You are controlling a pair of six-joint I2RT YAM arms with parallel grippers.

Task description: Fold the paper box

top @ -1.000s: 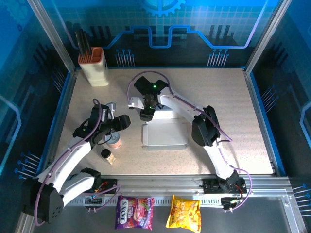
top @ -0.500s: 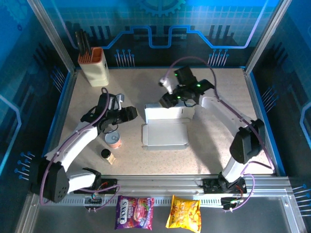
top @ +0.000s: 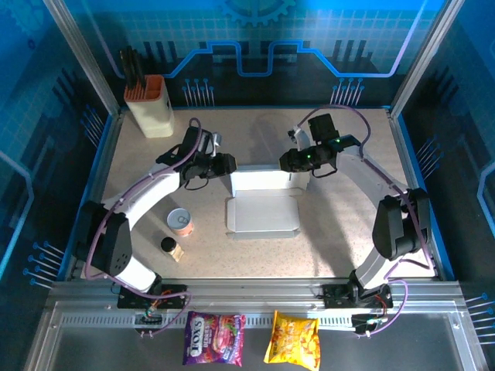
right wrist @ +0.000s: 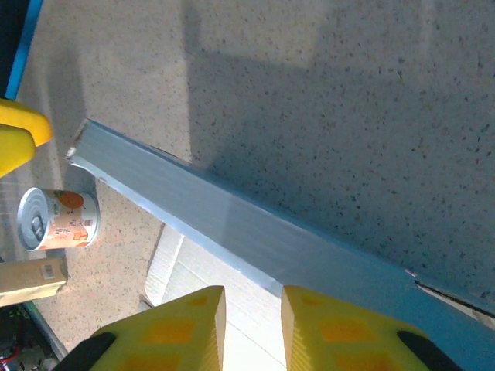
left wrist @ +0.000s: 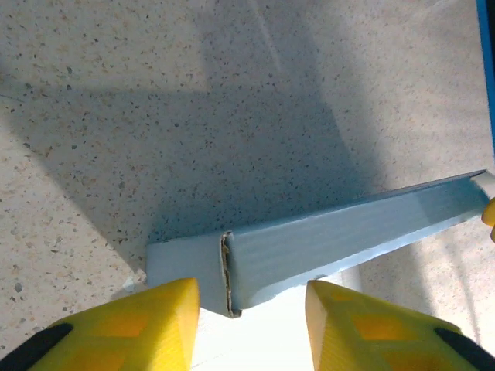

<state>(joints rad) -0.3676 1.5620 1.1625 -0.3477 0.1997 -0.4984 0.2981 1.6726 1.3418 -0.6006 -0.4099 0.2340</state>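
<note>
The paper box (top: 263, 214) lies mid-table as a pale flat panel with its rear wall (top: 263, 181) standing upright. My left gripper (top: 226, 165) is at the wall's left end. In the left wrist view its yellow fingertips (left wrist: 166, 313) stand open on either side of the wall's overlapped corner (left wrist: 228, 270) without touching it. My right gripper (top: 288, 161) is at the wall's right part. Its fingers (right wrist: 189, 321) keep a narrow gap just short of the wall (right wrist: 232, 216), with the box floor (right wrist: 209, 270) showing below.
A cream holder with an orange top (top: 149, 104) stands at the back left. A small can (top: 181, 222) and a little dark-capped bottle (top: 172, 249) sit left of the box. Two snack bags (top: 214, 338) (top: 294, 337) lie on the front rail.
The rear flap has gone from lying low to standing upright. My left arm reached in to its left end, my right arm drew back to its right part, and both jaws narrowed.
</note>
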